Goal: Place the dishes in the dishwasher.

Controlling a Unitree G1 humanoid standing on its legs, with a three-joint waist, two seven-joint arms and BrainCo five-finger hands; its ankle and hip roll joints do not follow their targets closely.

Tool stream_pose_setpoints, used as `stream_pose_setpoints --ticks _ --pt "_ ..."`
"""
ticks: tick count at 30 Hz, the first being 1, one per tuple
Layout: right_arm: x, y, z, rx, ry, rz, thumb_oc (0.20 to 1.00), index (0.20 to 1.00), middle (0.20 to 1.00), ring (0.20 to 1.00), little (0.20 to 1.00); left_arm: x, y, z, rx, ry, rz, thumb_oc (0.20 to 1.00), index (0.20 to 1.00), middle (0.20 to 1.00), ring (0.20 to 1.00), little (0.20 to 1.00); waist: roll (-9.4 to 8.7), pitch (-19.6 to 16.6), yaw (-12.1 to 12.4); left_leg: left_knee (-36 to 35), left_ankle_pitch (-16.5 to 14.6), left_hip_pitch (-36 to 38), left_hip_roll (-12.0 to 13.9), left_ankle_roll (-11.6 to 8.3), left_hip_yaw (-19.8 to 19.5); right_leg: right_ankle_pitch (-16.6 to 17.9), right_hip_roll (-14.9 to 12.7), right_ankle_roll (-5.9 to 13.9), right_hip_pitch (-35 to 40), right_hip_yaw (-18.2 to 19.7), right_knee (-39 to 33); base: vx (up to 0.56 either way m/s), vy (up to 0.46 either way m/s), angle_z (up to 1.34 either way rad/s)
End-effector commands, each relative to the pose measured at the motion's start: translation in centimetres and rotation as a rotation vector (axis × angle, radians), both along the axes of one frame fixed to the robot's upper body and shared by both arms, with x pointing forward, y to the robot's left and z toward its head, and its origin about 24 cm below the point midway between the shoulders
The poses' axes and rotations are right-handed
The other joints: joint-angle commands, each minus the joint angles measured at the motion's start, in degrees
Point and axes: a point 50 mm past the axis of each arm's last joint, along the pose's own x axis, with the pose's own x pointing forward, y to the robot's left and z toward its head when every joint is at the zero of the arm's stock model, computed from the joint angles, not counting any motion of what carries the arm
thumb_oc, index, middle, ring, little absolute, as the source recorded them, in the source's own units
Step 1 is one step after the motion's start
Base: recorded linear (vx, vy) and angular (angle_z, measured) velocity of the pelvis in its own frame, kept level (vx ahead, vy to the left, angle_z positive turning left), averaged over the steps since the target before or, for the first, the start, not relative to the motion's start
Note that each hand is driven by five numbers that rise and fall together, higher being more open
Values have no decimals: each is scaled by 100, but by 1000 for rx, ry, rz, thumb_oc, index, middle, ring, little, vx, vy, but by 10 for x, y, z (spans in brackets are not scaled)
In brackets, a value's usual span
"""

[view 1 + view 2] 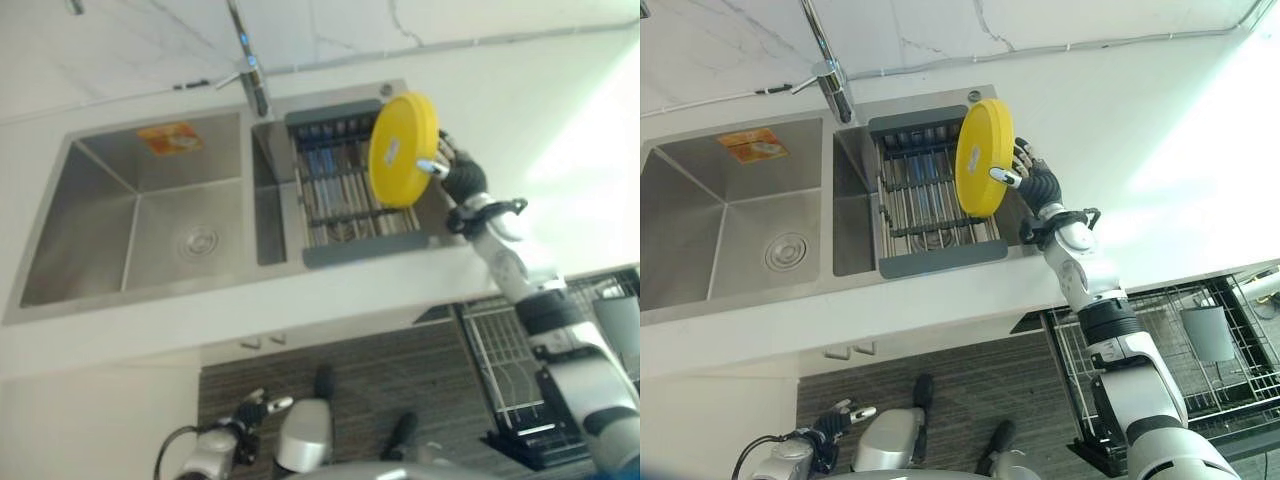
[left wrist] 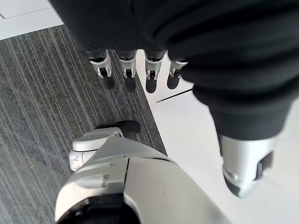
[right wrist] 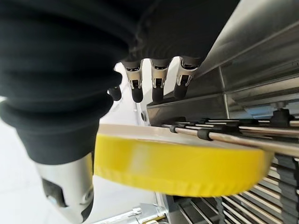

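**Right eye view: yellow plate on edge in the sink rack**

Right eye view showed a pale, smooth tabletop point(image 1: 1160, 130) with a double stainless-steel sink point(image 1: 730, 215) set into it; the sink's left edge was cut off. A grey-framed drying rack point(image 1: 930, 200) of thin metal rods sat in the sink's right basin, beside a chrome faucet point(image 1: 830, 80) whose spout ran out of frame. Lower right, beneath the tabletop's edge, a pulled-out dishwasher rack point(image 1: 1200, 370) of white wire stood over the dark striped floor point(image 1: 970, 380), with a grey cup point(image 1: 1208, 332) in it; its far end was cut off.

The yellow plate point(image 1: 984, 158), round, flat and smooth with a thick rim, stood on edge in the right side of the drying rack. Its face was turned toward the sink's left basin, its long axis running up and down. The right hand point(image 1: 1032, 180) was open around it, thumb by the near face and fingers point(image 3: 158, 84) behind; the right wrist view showed the plate's rim crossing between thumb and fingers.

The left hand point(image 2: 140, 70) hung low over the floor, fingers straight and holding nothing.
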Motion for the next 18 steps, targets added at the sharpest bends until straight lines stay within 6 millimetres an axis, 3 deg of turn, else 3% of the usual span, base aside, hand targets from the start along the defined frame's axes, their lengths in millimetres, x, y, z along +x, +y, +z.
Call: stream_pose_setpoints --ticks 1,18 --pt "1 14 39 -25 -148 54 1000 1000 1000 1000 1000 -1 5 0 48 25 -63 1000 1000 1000 1000 1000 -7 -263 144 151 -61 -483 113 -148 239 -526 -438 168 -133 -74 907 6 13 6" --pt "6 16 46 -31 -137 22 1000 1000 1000 1000 1000 -9 7 -5 71 89 -74 1000 1000 1000 1000 1000 -1 -238 243 177 -57 -522 98 -145 187 -543 -454 173 -102 -145 931 -2 4 3"
